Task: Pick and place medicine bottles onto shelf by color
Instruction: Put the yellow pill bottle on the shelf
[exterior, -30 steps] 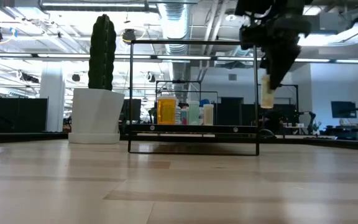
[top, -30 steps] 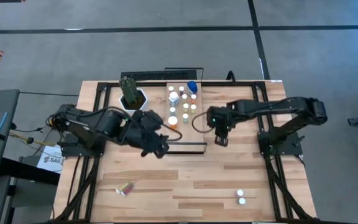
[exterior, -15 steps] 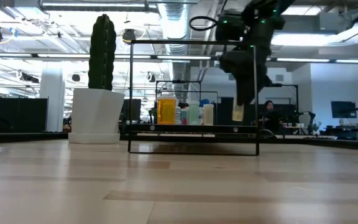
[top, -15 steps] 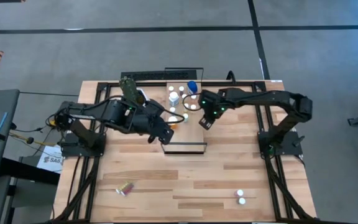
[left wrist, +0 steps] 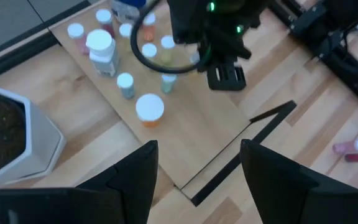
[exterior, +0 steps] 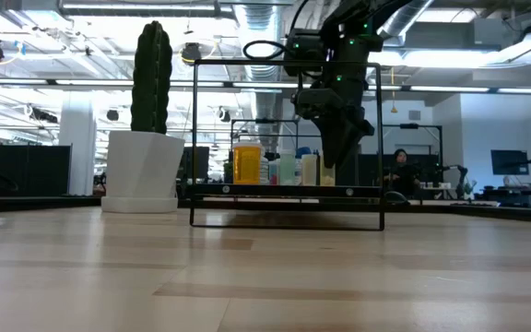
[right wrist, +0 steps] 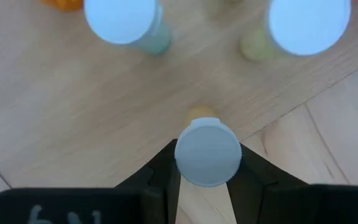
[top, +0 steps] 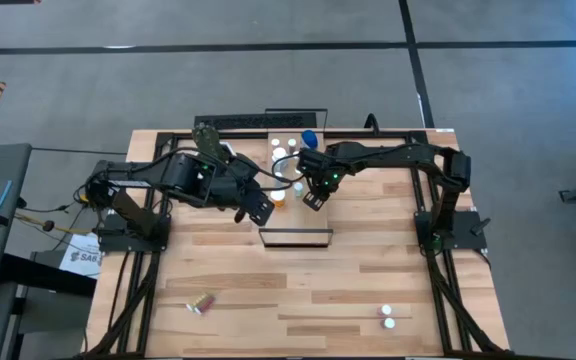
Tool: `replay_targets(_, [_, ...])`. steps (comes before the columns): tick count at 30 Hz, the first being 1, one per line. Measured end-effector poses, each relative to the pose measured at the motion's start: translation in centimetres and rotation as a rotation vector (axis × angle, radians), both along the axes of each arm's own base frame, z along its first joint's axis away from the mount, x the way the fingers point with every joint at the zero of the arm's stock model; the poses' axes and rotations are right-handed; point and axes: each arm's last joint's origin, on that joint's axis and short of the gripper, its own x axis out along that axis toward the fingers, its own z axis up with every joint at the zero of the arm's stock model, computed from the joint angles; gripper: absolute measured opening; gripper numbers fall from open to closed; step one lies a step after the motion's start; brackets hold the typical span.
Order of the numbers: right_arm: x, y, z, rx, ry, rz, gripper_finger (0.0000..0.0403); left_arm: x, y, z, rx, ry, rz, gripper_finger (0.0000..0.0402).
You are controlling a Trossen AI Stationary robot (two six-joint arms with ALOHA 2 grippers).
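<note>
The right gripper grasps a white-capped yellowish medicine bottle above the light-wood shelf on the wooden table. The left gripper hovers released nearby.

Light, pale-grained wood on the shelf, edged with a dark lip. White caps on nearly all the medicine bottles: an orange body under one, pale green and yellowish under others, blue on the larger one. White-capped, yellowish bottle between black fingers of the right gripper. Black throughout on the left gripper. White hexagonal pot, deep green cactus. Reddish bottle on striped blond tabletop.
</note>
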Motion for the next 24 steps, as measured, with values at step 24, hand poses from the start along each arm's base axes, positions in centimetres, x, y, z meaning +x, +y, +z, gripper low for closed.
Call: replay_targets(24, [0.9,0.3,0.2,-0.014,-0.075,-0.013,0.0199,-2.1,0.7,0.6,0.037,0.076,-0.024,0.0214])
